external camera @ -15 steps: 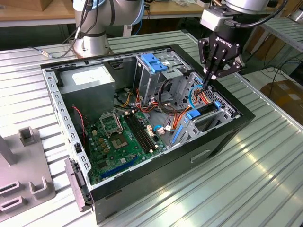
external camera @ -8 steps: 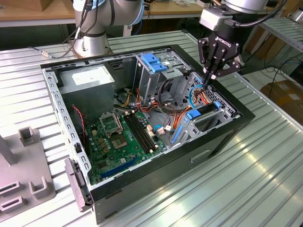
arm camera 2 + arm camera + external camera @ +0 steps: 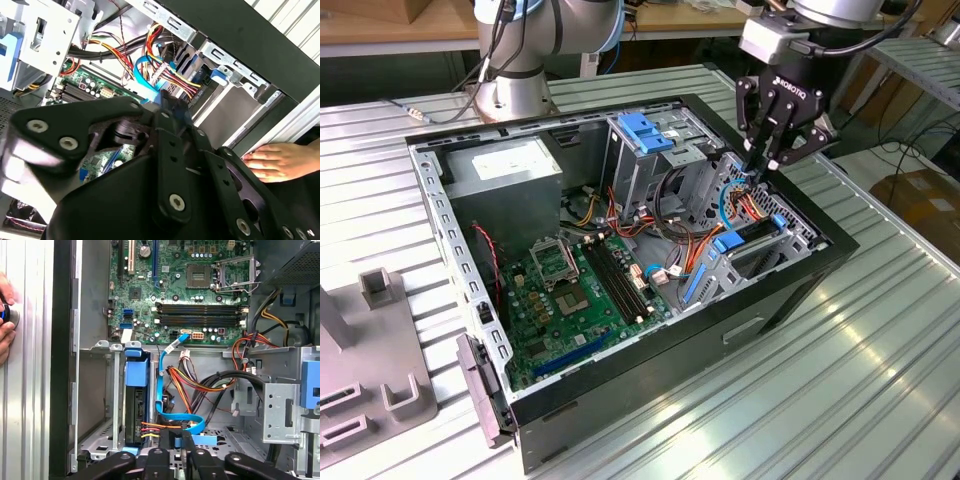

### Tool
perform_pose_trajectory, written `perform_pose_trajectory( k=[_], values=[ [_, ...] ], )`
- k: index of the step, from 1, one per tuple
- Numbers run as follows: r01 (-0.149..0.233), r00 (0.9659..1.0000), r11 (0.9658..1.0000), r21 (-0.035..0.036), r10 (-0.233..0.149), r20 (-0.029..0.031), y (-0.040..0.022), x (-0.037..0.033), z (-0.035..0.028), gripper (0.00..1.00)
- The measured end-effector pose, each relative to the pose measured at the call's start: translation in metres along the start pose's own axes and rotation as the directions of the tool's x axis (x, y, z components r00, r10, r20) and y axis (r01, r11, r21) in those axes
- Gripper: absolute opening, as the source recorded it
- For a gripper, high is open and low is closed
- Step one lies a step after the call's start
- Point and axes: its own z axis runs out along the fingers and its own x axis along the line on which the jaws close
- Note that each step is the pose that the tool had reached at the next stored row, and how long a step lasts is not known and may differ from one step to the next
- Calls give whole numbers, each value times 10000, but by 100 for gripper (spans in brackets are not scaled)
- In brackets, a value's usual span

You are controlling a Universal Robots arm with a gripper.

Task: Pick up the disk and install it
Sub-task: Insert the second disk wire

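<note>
One disk (image 3: 752,240), grey with blue carrier rail, seated on edge in the case's (image 3: 800,290) bay, right of centre in the exterior view. Hand (image 3: 772,160) above, fingers nearly closed, holding nothing.

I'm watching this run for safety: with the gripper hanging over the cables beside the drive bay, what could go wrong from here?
1. The gripper hangs right above the blue data cable and the orange and yellow power wires; it might snag or pull them.
2. A person's hand rests at the table's edge near the arm and could be struck.
3. The disk sits on edge in its bay, tight beside the wires, so a bump might unseat it.
</note>
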Motion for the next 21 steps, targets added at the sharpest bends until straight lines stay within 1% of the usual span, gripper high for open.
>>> perform_pose_trajectory(
  k=[1, 2, 5, 6, 7, 8, 15, 16, 17, 18, 19, 20, 21],
  values=[
    [0, 10000, 10000, 0, 0, 0, 0, -3, 1, 24],
    [0, 10000, 10000, 0, 0, 3, 0, -3, 1, 31],
    [0, 10000, 10000, 0, 0, 33, 0, -4, 0, 31],
    [0, 10000, 10000, 1, 0, 56, 0, -5, 0, 31],
    [0, 9999, 10000, 2, 0, 105, 0, -5, 1, 31],
    [-1, 9999, 10000, 2, 1, 114, 0, -6, 1, 31],
    [0, 10000, 10000, 2, 0, 86, 1, -62, 28, 31],
    [0, 10000, 10000, 0, 0, 3, 3, -70, 34, 31],
    [1, 9999, 10000, -2, -1, -112, 3, -73, 36, 31],
    [1, 9997, 10000, -5, -1, -252, 3, -77, 38, 31],
    [0, 9990, 10000, -10, -1, -453, 5, -86, 41, 31],
    [-1, 9982, 10000, -13, 0, -595, 9, -109, 43, 31],
    [0, 9981, 10000, -13, -1, -616, 15, -127, 44, 31]
  ],
)
